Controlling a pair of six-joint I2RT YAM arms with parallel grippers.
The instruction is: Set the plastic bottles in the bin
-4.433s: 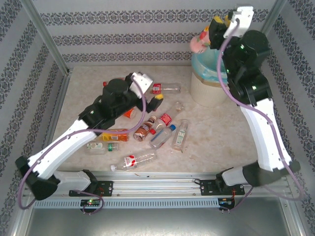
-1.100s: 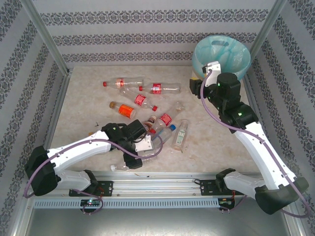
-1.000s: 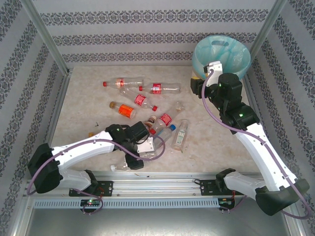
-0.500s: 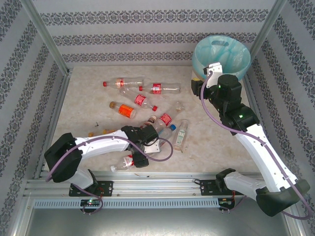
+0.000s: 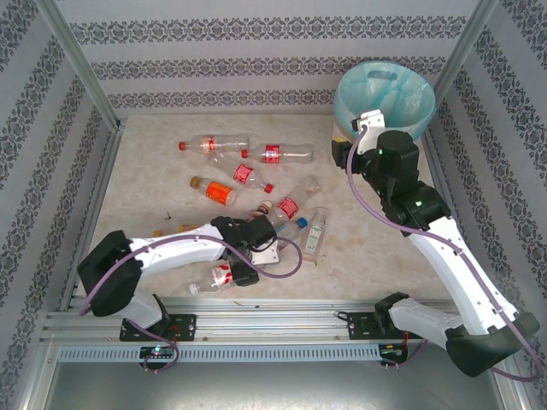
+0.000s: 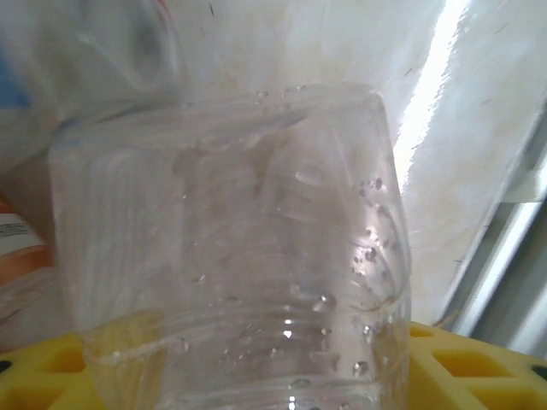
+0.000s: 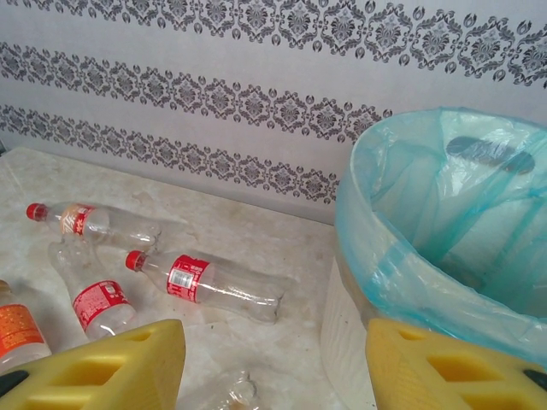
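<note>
Progress: early to middle, by my reckoning. Roughly ten plastic bottles [image 5: 278, 155] lie loose on the table [image 5: 141, 192], all left of the bin [image 5: 342, 107].

Bin: blue liner [image 7: 410, 222]; contents I cannot make out.

Left gripper [image 5: 242, 272], well apart from the bin: jaws around a red-labelled clear bottle [image 5: 212, 282]; clamped or not, I cannot tell.

Right gripper [image 7: 273, 367], just beside the bin: part open, empty.

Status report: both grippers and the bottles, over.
Left gripper straddles a clear bottle, grip unconfirmed. Right gripper open, empty, beside the bin. Other bottles loose on the table. Nothing blocking the bin.
</note>
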